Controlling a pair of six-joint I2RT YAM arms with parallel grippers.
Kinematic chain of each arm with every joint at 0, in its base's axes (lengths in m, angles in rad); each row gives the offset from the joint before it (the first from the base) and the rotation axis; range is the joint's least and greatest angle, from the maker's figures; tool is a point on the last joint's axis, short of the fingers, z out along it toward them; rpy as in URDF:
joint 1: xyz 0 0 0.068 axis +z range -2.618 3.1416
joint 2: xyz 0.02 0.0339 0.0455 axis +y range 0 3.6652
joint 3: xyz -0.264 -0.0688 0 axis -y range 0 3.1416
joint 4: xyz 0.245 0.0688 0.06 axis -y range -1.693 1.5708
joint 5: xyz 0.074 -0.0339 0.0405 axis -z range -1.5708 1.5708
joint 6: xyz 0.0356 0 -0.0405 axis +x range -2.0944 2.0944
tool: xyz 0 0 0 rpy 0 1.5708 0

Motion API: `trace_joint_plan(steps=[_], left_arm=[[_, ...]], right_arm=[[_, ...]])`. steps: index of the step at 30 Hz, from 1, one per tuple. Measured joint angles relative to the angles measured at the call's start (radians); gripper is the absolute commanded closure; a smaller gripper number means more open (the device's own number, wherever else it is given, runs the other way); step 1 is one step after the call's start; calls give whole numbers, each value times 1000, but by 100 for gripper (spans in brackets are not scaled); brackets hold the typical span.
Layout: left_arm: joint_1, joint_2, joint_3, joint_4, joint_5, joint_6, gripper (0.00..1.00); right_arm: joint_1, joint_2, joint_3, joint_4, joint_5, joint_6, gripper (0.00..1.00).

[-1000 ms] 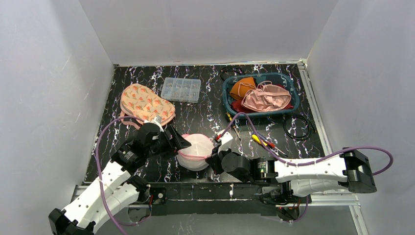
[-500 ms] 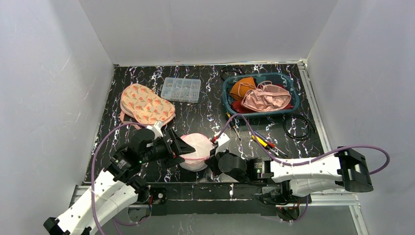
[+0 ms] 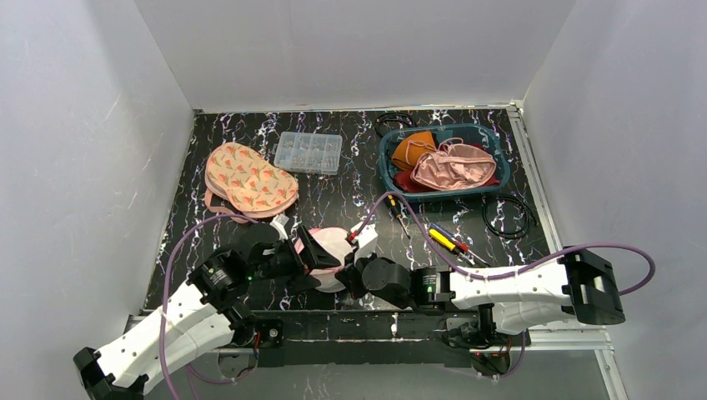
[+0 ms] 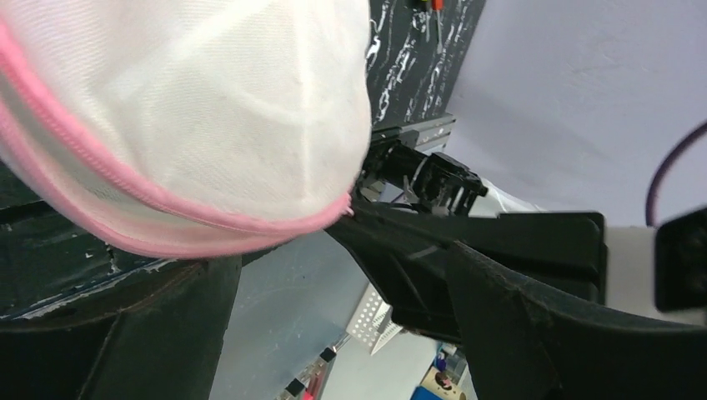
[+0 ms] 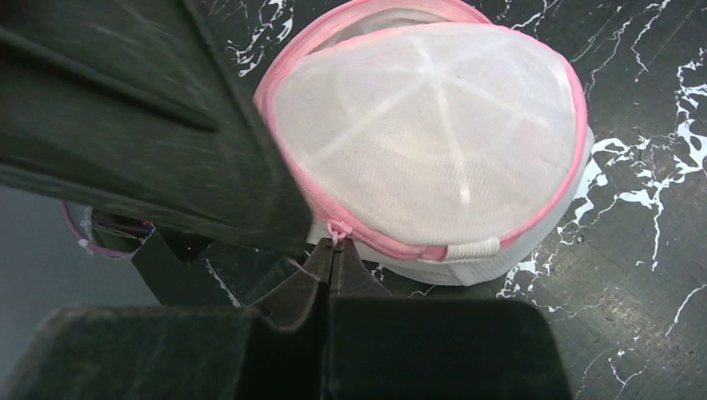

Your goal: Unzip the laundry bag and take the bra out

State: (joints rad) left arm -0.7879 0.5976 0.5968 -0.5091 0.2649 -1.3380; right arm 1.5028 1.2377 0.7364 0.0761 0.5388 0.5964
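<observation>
The laundry bag [image 3: 332, 247] is a white mesh dome with a pink zipper, near the table's front edge; it also shows in the right wrist view [image 5: 433, 133] and the left wrist view [image 4: 183, 108]. The bra inside does not show clearly through the mesh. My right gripper [image 5: 333, 248] is shut on the pink zipper pull [image 5: 335, 232] at the bag's near side, and sits at the bag's right in the top view [image 3: 357, 265]. My left gripper [image 3: 310, 254] is open, its fingers [image 4: 517, 317] set against the bag's left side.
A peach patterned bra [image 3: 250, 177] lies at back left, and a clear plastic box [image 3: 308, 152] behind the bag. A teal basket [image 3: 493, 143] of bras stands at back right. Screwdrivers [image 3: 450, 242] and a black cable ring [image 3: 510, 215] lie to the right.
My left gripper has moved right and down onto the bag's left side. My right gripper has shifted slightly left, still at the zipper. The bag has nudged a little.
</observation>
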Motion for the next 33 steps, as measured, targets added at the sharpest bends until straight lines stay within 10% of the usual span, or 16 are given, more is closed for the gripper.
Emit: trace_joint_plan(steps=[8,20,33], left_arm=[[-1,50,-39,8,-61,-7,24],[-4,54,-46,3,-225,-26,86],[-7,-2,-44,-22,-282,-60,100]], right_arm=[[0,1,11,21,-35,-19,99],[0,-9,4,24,-48,-19,99],[0,-54,-35,-9,-26,23,99]])
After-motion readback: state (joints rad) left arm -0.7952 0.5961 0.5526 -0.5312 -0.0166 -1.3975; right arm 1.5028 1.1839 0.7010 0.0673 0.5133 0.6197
